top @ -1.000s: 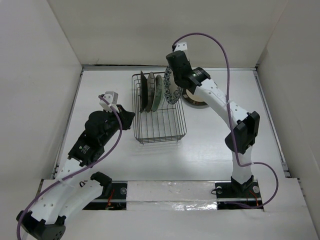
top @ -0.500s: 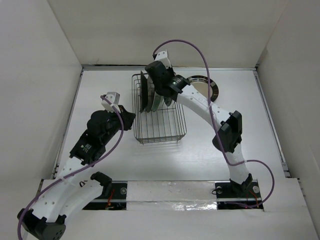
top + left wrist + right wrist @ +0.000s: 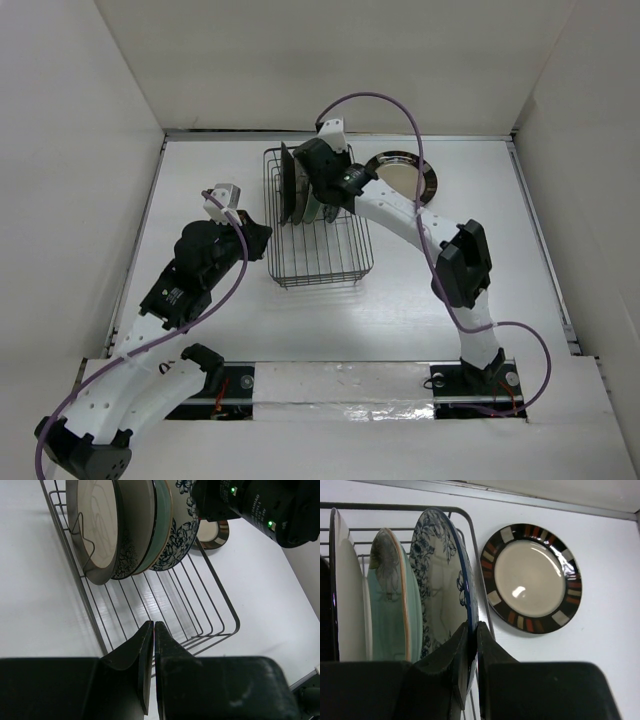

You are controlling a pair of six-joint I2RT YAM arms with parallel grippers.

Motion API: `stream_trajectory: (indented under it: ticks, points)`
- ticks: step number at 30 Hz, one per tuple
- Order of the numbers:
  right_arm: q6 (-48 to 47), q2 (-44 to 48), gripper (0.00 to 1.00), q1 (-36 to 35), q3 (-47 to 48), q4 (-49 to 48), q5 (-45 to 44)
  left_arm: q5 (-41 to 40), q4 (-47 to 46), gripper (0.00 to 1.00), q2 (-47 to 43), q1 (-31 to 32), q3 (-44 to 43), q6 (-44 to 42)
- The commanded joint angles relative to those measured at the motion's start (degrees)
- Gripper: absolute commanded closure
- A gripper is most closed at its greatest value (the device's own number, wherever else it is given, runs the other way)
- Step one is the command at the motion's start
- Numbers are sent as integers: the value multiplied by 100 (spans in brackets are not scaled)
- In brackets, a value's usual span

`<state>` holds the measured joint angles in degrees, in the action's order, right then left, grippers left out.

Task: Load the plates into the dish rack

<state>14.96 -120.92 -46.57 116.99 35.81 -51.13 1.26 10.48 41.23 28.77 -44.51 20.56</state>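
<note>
The black wire dish rack [image 3: 320,281] holds plates upright at its far end. In the right wrist view, my right gripper [image 3: 472,627] is shut on the rim of the blue-and-white floral plate [image 3: 442,575]. That plate stands in the rack [image 3: 395,505] beside the pale teal plate [image 3: 387,600] and a black-rimmed cream plate [image 3: 345,590]. A dark-rimmed plate [image 3: 402,177] lies flat on the table right of the rack. My left gripper [image 3: 263,238] is shut and empty at the rack's left side. It also shows in the left wrist view [image 3: 153,630].
White walls enclose the table on three sides. The near half of the rack [image 3: 220,625] holds only bare wires. The right arm [image 3: 410,215] reaches over the rack's far right corner.
My right arm has swung left and carried the blue-and-white plate into the rack beside the teal plate, uncovering the dark-rimmed plate on the table. The left arm has not moved.
</note>
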Motion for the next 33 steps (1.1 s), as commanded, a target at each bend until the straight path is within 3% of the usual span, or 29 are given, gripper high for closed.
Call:
stream_trajectory:
  ticks: [1,7,10,17,18,19,20,21,25,27,29,30,33]
  points:
    - [498,499,90,-133,-447,-311,525,-20,-248,97,7,-21,4,-43]
    - [604,894,63,-133,-765,-566,560,-20,-257,97,-2,-21,4,-43]
    - [587,1288,56,-11,-888,-715,779,85,-266,97,17,-21,48,-52]
    - [368,3035,41,323,-2520,-2049,1430,-20,-239,97,131,-21,21,-43]
    - [315,3283,42,385,-2836,-2322,1474,-64,-222,97,122,-21,4,-34]
    - [262,3521,52,611,-3579,-3020,1675,-82,-222,97,148,-21,-14,-34]
    - [357,3749,70,814,-3943,-3349,1886,-264,-213,98,166,-21,-31,-34]
    - [515,4082,100,1051,-4260,-3840,2140,-310,-178,99,201,-21,-49,-34]
    - [1751,4358,100,2360,-5659,-4811,3475,-266,-213,100,219,-21,-49,-78]
    - [2150,4279,100,2985,-6213,-5144,3628,-388,-274,100,166,-21,-31,-96]
    - [2379,4051,91,3371,-6564,-5338,3672,-494,-266,100,122,-21,-22,-87]
    - [2415,3946,69,3495,-6644,-5487,3689,-608,-257,100,87,-21,-22,-96]
    - [2792,3410,39,4056,-6881,-5821,4487,-828,-353,100,-45,-21,4,-69]
